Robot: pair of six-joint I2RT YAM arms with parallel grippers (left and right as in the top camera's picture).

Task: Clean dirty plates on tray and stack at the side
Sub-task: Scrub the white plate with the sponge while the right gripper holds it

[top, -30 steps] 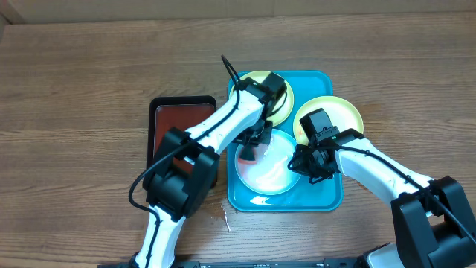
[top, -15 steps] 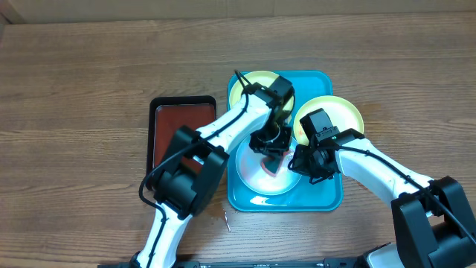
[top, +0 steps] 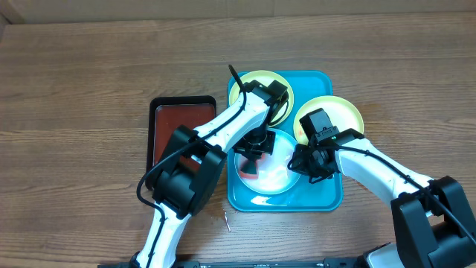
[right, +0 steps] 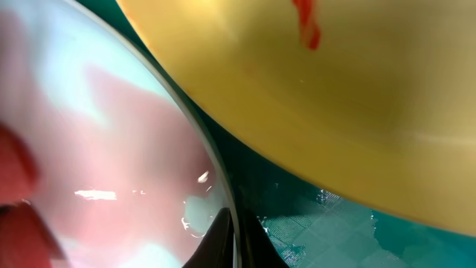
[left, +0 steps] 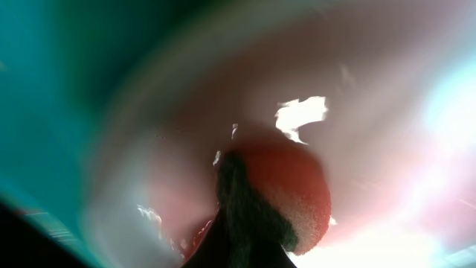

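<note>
**Overhead view.** A large bright turquoise rectangular plastic tray lay on the brown wood-grain table. A smaller dark red-brown black-rimmed tray sat just beside its left edge. All three plates were on the turquoise tray. One pale yellow-green round plastic plate was in the far left corner. A second pale yellow-green round plastic plate was at the far right, overhanging the tray's right rim. A light blue round plastic plate with a whitish centre was in the near half, between the two arms.

The left gripper reached in over the first yellow-green plate and was closed on a red sponge. The sponge was pressed against the left part of the blue plate's centre.

The right gripper sat at the blue plate's right edge, just below the second yellow-green plate.

**Left wrist view.** This view was strongly blurred. It showed the rounded red sponge with a dark strip along it, lying on the glossy pale plate surface, with turquoise at the left.

**Right wrist view.** The two dark fingertips stood on either side of the blue plate's thin rim, clamped on it. The yellow-green plate filled the upper right and carried a small red smear. Wet turquoise tray floor showed below.
</note>
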